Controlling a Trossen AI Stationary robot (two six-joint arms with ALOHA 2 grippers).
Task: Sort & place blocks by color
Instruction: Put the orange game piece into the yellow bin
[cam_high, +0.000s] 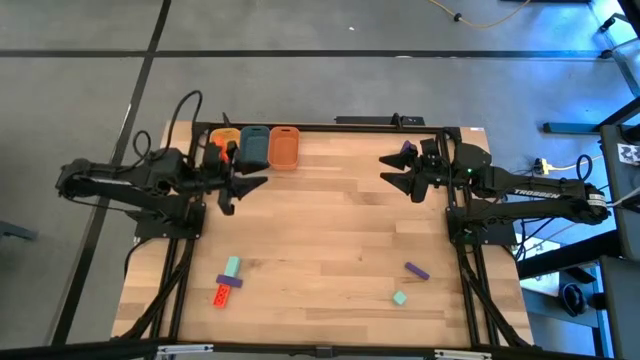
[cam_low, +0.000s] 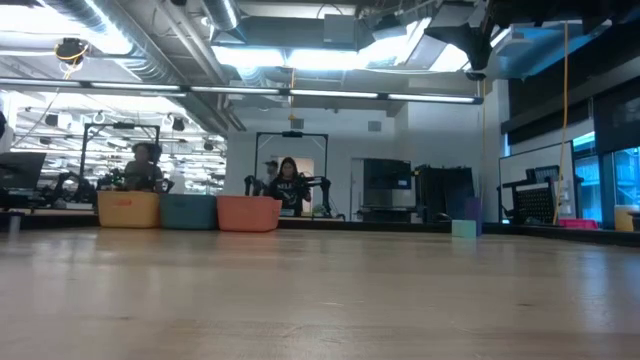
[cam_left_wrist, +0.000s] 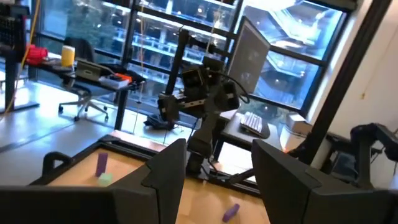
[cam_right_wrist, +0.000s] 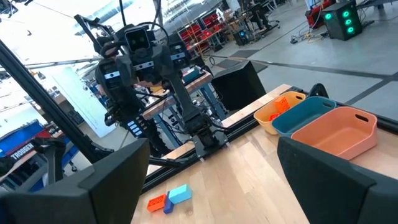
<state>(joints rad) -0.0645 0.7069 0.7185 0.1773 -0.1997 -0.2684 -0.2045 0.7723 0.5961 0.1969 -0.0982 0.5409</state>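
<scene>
The wooden table holds blocks near 7 o'clock, apparently stacked; left gripper hovers partly open and right gripper spread wide, both empty.

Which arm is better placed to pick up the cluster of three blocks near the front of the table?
Left, probably. The cluster lies on the left half, below the left gripper. The right gripper is across the table, nearer the purple block. Both hover open, holding nothing.
</scene>
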